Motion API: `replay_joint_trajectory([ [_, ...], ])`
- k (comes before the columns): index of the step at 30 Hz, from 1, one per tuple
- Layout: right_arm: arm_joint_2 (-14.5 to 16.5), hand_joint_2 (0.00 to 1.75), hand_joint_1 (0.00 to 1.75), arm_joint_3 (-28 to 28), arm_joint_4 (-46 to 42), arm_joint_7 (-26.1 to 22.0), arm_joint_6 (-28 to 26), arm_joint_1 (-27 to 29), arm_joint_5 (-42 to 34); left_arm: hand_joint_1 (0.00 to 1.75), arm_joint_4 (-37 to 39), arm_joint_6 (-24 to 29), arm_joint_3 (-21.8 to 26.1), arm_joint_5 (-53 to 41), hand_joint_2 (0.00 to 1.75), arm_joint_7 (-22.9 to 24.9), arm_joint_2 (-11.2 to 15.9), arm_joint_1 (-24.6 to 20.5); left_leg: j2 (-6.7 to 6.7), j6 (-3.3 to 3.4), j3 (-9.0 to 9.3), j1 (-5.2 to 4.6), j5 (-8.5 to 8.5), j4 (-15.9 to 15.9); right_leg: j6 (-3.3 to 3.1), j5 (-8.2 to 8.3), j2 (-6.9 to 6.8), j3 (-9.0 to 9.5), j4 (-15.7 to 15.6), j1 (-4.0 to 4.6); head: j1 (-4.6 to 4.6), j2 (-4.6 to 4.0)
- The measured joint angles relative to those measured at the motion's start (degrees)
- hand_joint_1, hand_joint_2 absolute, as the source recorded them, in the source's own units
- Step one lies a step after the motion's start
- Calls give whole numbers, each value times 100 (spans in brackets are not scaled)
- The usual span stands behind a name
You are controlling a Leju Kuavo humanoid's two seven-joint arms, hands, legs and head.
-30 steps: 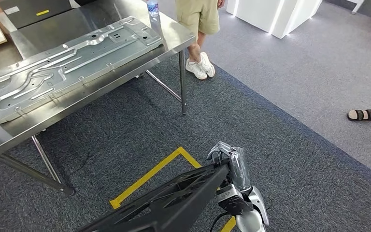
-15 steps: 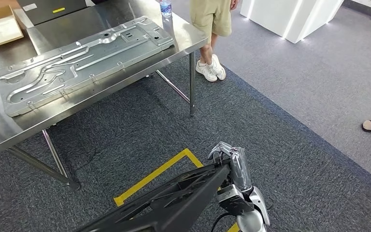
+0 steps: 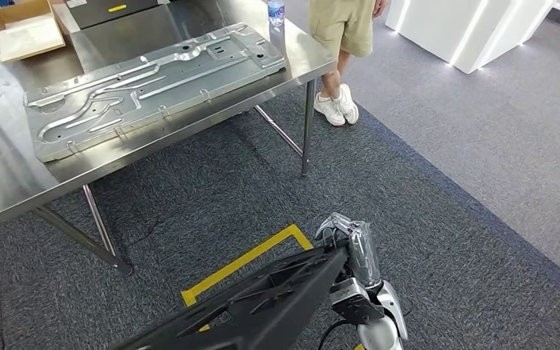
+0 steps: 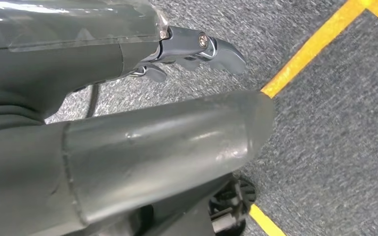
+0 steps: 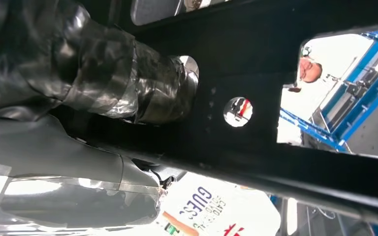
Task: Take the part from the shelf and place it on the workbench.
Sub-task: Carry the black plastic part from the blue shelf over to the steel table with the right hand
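The fingers (image 3: 333,227) of the right hand (image 3: 350,248) are curled over the end of the black frame part (image 3: 262,306), so this hand is grasping it; in the head view the part runs with its long axis from the right hand down toward the lower left of the picture, low in front of the robot's body. The steel worktop (image 3: 14,182) lies ahead and to the left, well apart from the part, with carpet and a yellow floor line (image 3: 244,262) between; on it rest a long stamped metal plate (image 3: 153,84), a cardboard box (image 3: 25,29) and a water bottle (image 3: 275,11), and a person (image 3: 343,44) stands at its far corner. I judge that the coming move is to carry the part forward and left to the worktop. In the left wrist view, the left hand (image 4: 128,137) shows over the carpet, its fingers open and holding nothing. In the right wrist view, the thumb and dark fingers press the black part from both sides, and its round hole (image 5: 237,111) and cut-outs are visible.
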Motion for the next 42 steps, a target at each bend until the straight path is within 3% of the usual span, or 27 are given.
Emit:
replay_joint_trajectory([
  [2, -1, 0, 175, -3, -16, -2, -1, -5, -2, 0, 0, 1, 2, 1, 0, -1, -4, 4, -58, 63, 51, 37, 50, -85, 48, -177, 92, -71, 231, 4, 1, 0],
  [5, -6, 0, 175, -29, -27, 2, -2, 15, -4, 0, 0, 1, 5, 3, 0, -2, -7, -3, -133, 112, 57, 35, 66, -103, 59, -683, 265, -567, 1262, 6, 2, 0],
  [6, -9, 0, 175, -39, -27, 3, -2, 26, -4, 0, 0, 1, 5, 3, 0, -2, -7, 2, -167, 116, 54, 28, 60, -93, 61, -733, 279, -693, 1496, 7, 2, 0],
  [7, -11, 0, 175, -47, -27, 3, -2, 34, -4, 0, 0, 1, 7, 3, 0, -2, -7, 7, -204, 116, 53, 24, 51, -76, 59, -670, 287, -727, 1531, 7, 2, 0],
  [9, -11, 0, 175, -49, -28, 3, -1, 34, -4, 0, 0, -4, 8, 5, 0, -2, -9, 9, -279, 98, 54, 24, 20, -24, 41, -273, 309, -482, 974, 5, 2, 0],
  [11, -11, 0, 175, -49, -30, 3, 1, 28, -4, 0, 0, -16, 9, 10, 0, -2, -14, 4, -340, 58, 31, 13, -24, 49, 7, -4, 384, -182, 311, 6, 1, 0],
  [14, -8, 0, 175, -50, -37, 3, 6, 27, -6, 0, 0, -30, 10, 14, 0, -5, -18, 6, -387, -21, -22, 4, -53, 102, -58, 29, 412, -116, 88, 22, 1, 0],
  [17, 4, 0, 175, -51, -42, 3, 7, 19, -7, 0, 0, -37, 10, 14, 0, -7, -15, 6, -298, -118, -111, 18, -214, 308, -149, 50, 353, -88, 35, -12, 1, 0],
  [20, 13, 0, 175, -52, -43, 3, 8, 21, -7, 0, 0, -43, 10, 13, 0, -8, -16, -9, -180, -219, -608, 62, -715, 1343, -192, 44, 268, -82, 24, -19, 1, 0],
  [21, 13, 0, 175, -52, -42, 3, 8, 23, -7, 0, 0, -44, 10, 13, 0, -8, -17, -5, -168, -237, -761, 75, -801, 1640, -194, 40, 242, -82, 25, -18, 0, 0],
  [22, 13, 0, 175, -53, -42, 3, 9, 25, -7, 0, 0, -45, 10, 12, 0, -8, -18, 2, -159, -246, -828, 82, -779, 1750, -194, 35, 220, -78, 26, -17, 0, 0],
  [23, 13, 0, 175, -53, -41, 3, 9, 25, -7, 0, 0, -45, 10, 11, 0, -8, -18, 7, -152, -241, -768, 86, -638, 1607, -190, 29, 203, -68, 26, -16, 0, 0],
  [26, 15, 0, 175, -53, -42, 3, 15, 18, -7, 0, 0, -45, 10, 3, 0, -9, -13, -2, -54, -145, -197, 49, -84, 426, -157, 3, 156, -18, 25, -7, 0, 0],
  [28, 16, 0, 175, -54, -42, 3, 26, 13, -6, 0, 0, -45, 10, -3, 0, -11, -8, -20, -4, -73, -30, -1, -17, 67, -105, 0, 122, -17, 20, -2, 0, 0],
  [32, 16, 0, 175, -55, -43, 1, 31, -11, -4, 0, 0, -45, 12, -12, 0, -15, -8, -17, -89, 36, 20, 17, 54, -61, 26, -53, 125, -4, 52, 4, 1, 0],
  [34, 15, 0, 175, -56, -43, -1, 31, -30, -4, 0, 0, -45, 13, -20, 0, -17, -10, -25, -118, 78, 63, 51, 98, -137, 49, -331, 223, -195, 496, 10, 1, 0],
  [36, 14, 0, 175, -57, -38, 0, 32, -32, -4, 0, 0, -45, 13, -24, 0, -17, -10, -30, -149, 99, 58, 41, 94, -138, 48, -668, 273, -573, 1242, 15, 2, 0],
  [37, 12, 0, 175, -57, -34, 1, 33, -29, -4, 0, 0, -45, 13, -26, 0, -16, -10, -27, -168, 103, 55, 34, 90, -130, 46, -734, 280, -716, 1510, 15, 2, 0],
  [38, 11, 0, 175, -57, -31, 1, 33, -27, -4, 0, 0, -45, 13, -30, 0, -16, -10, -24, -191, 103, 56, 29, 84, -120, 39, -672, 284, -752, 1550, 16, 2, 0],
  [39, 11, 0, 175, -57, -29, 1, 33, -28, -4, 0, 0, -45, 13, -34, 0, -16, -11, -25, -219, 96, 59, 27, 76, -106, 28, -504, 289, -669, 1359, 16, 1, 0],
  [40, 10, 0, 175, -57, -28, 1, 33, -32, -4, 0, 0, -45, 13, -37, 0, -16, -13, -27, -248, 84, 62, 27, 62, -84, 13, -279, 306, -491, 985, 15, 1, 0],
  [42, 10, 0, 175, -57, -27, 1, 33, -43, -4, 0, 0, -45, 13, -38, 0, -18, -17, -33, -301, 41, 43, 14, 21, -13, -19, 5, 377, -155, 275, 16, 0, 0],
])
